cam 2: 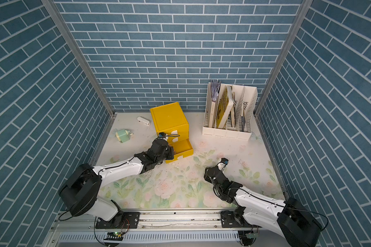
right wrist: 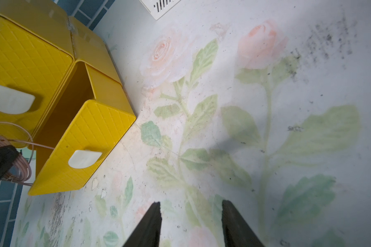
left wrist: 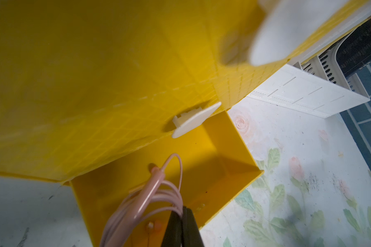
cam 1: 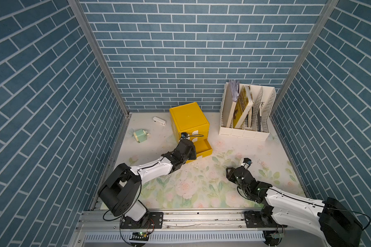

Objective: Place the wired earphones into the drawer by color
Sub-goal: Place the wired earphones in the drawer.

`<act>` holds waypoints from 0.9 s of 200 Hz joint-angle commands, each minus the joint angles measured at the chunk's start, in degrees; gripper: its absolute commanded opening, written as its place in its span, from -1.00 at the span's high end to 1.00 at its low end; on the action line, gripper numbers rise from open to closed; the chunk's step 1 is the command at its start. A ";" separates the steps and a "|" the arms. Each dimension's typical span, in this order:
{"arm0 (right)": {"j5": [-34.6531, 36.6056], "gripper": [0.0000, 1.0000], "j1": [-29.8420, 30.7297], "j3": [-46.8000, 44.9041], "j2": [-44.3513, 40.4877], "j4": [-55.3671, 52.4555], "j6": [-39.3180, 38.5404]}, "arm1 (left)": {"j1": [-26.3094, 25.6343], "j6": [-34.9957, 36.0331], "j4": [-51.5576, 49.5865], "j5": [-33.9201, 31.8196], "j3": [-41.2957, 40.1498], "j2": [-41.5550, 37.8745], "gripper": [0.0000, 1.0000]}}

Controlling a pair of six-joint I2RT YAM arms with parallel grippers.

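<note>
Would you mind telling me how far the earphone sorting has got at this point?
Done: the bottom drawer is pulled open, and no loose earphones show on the table. In hand: the left gripper is shut on the pink earphones at that drawer. Left: release them and close it; the right gripper is open, empty.

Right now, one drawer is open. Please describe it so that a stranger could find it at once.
Look for the yellow cabinet, left of the white file rack. Its lowest drawer is the one. Only this drawer is pulled out; the two above it are shut, and the left pincer holds pink earphones close by.
</note>
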 commanded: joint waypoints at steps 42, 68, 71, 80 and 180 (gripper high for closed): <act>0.73 0.02 -0.32 -0.96 -0.88 0.19 -1.33 | -0.39 -0.19 0.59 -1.52 1.48 3.73 0.72; 0.62 0.02 -0.32 -0.77 -0.81 0.22 -1.33 | -0.56 -0.11 0.46 -1.78 1.85 3.89 0.67; 0.64 0.02 -0.32 -0.81 -0.79 0.20 -1.28 | -0.54 -0.09 0.52 -1.82 1.85 3.86 0.65; 0.71 0.02 -0.28 -0.75 -0.79 0.20 -1.27 | -0.67 -0.11 0.47 -1.75 1.93 3.73 0.53; 0.30 0.02 -0.45 -0.48 -0.50 0.56 -1.43 | -1.73 0.59 -2.10 -2.44 5.04 1.66 0.02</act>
